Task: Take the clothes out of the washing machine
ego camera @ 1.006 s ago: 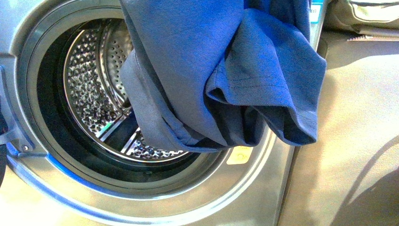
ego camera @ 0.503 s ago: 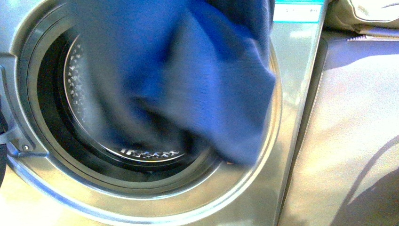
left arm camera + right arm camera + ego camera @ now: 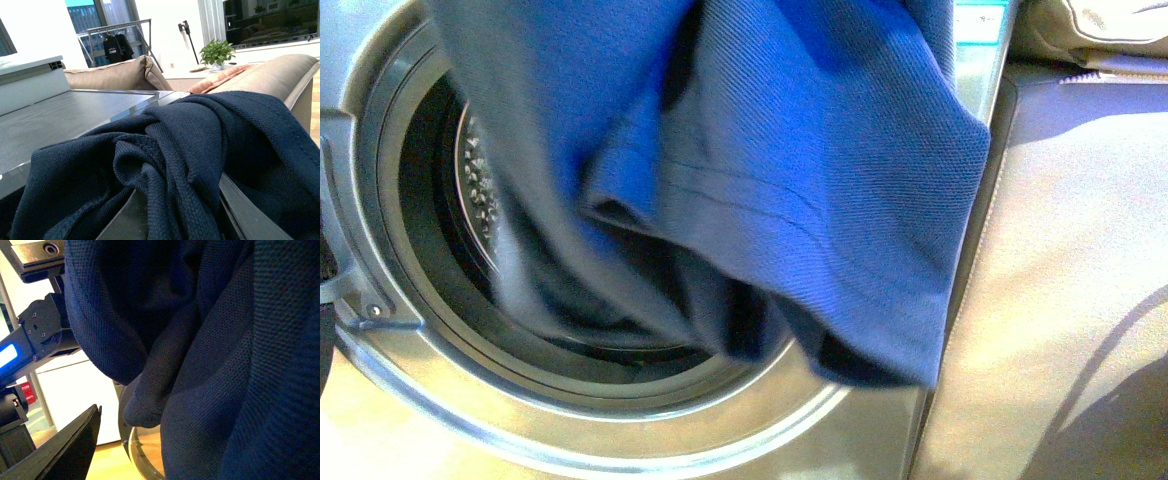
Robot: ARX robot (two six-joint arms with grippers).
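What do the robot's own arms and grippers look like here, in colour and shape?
Little shows: the clothes cover nearly everything. The right wrist view shows one black, wedge-shaped finger. The left wrist view shows what seem dark grey, flat fingers under the fabric. No arm is in the front view.

- Front view: glare on the washing machine [image 3: 620,440], lower rim; clothes [image 3: 800,180] blurred at left.
- Left wrist view: bright, sharp daylight.
- Right wrist view: backlit, foreground dim.

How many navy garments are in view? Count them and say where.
1: the navy garment hangs across the opening of the washing machine, covering most of the drum. More may be hidden behind it.
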